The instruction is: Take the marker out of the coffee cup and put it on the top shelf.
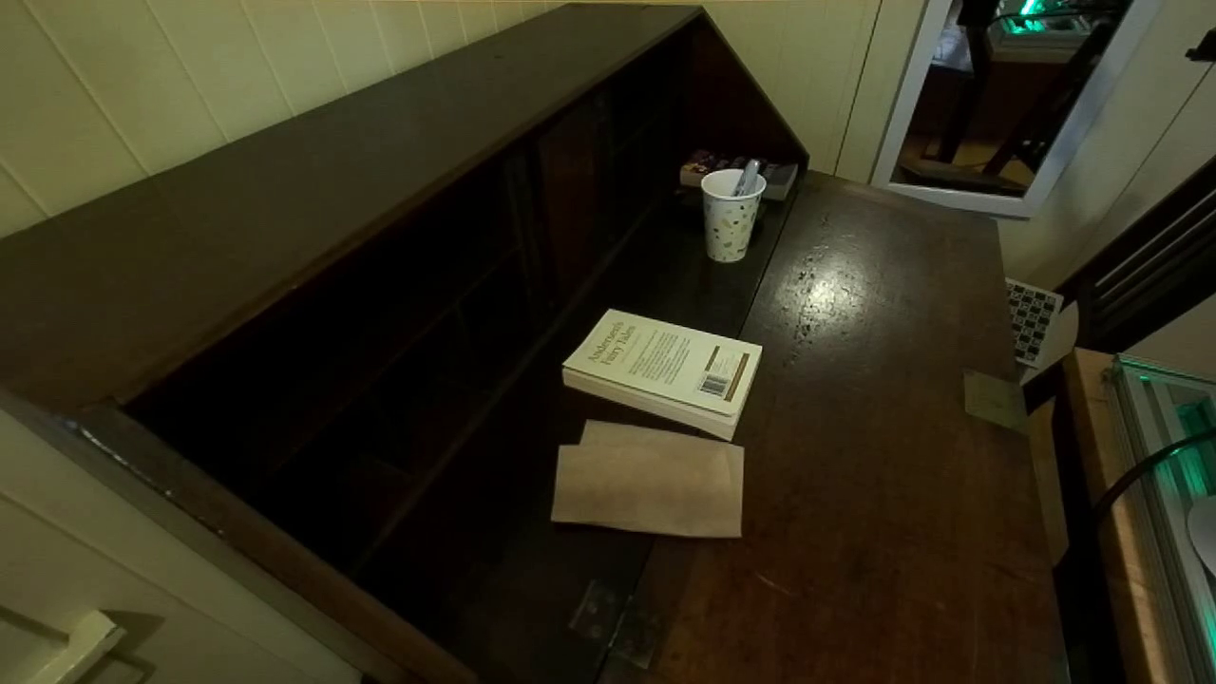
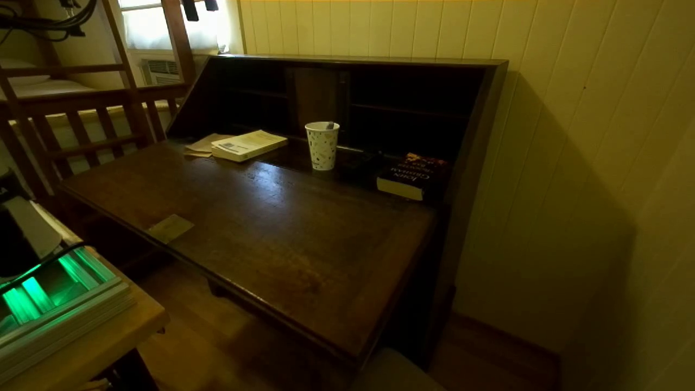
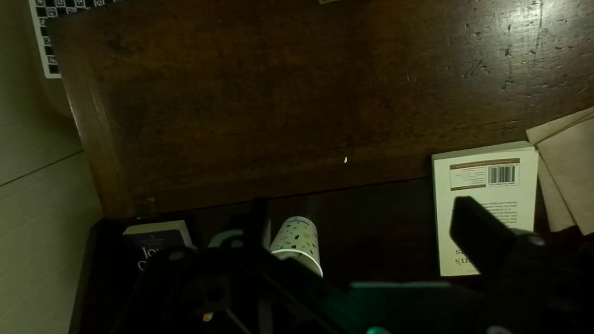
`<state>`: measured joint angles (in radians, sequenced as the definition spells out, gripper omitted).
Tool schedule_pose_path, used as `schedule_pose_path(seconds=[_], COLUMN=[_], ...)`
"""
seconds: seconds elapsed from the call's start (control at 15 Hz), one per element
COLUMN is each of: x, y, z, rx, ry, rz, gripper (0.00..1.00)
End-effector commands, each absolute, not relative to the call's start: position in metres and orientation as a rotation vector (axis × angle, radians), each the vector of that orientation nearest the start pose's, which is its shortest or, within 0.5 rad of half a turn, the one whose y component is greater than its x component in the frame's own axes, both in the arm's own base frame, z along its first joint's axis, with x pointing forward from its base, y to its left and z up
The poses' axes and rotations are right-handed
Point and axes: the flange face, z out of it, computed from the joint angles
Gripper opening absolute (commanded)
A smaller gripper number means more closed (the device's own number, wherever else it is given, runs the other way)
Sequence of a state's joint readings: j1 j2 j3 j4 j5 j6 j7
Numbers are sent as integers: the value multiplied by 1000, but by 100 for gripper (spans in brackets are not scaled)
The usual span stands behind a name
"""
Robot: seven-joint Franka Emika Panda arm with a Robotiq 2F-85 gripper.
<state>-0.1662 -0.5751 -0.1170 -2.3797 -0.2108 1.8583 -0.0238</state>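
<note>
The coffee cup (image 1: 731, 223), white with small coloured flecks, stands upright inside the desk in both exterior views. Out of its mouth pokes the tip of the marker (image 1: 748, 178), leaning against the rim; the rest is hidden inside. In the wrist view the cup (image 3: 297, 236) lies behind the left finger, which covers part of its mouth. My gripper (image 3: 364, 222) is open, its fingers spread wide with nothing between them. No part of it shows around the cup in the exterior views, so it is apart from it. The top shelf (image 1: 380, 123) is the long dark board along the wall.
A white book (image 1: 665, 370) and brown papers (image 1: 655, 484) lie beyond the cup on one side, a dark book (image 2: 411, 176) on the other. Dark compartments (image 2: 412, 92) stand behind, under the top board. The desk's sloping side (image 2: 483, 125) bounds the space.
</note>
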Motion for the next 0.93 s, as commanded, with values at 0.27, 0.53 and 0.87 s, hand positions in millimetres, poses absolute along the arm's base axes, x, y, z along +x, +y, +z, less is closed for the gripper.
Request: schedule_pose_path(seconds=[0.27, 0.53, 0.87], x=[364, 369, 384], y=[-129, -156, -196], z=[532, 518, 500], rx=[-3273, -3256, -3155], ry=[308, 493, 647], rz=[-50, -68, -265], gripper=[100, 100, 100])
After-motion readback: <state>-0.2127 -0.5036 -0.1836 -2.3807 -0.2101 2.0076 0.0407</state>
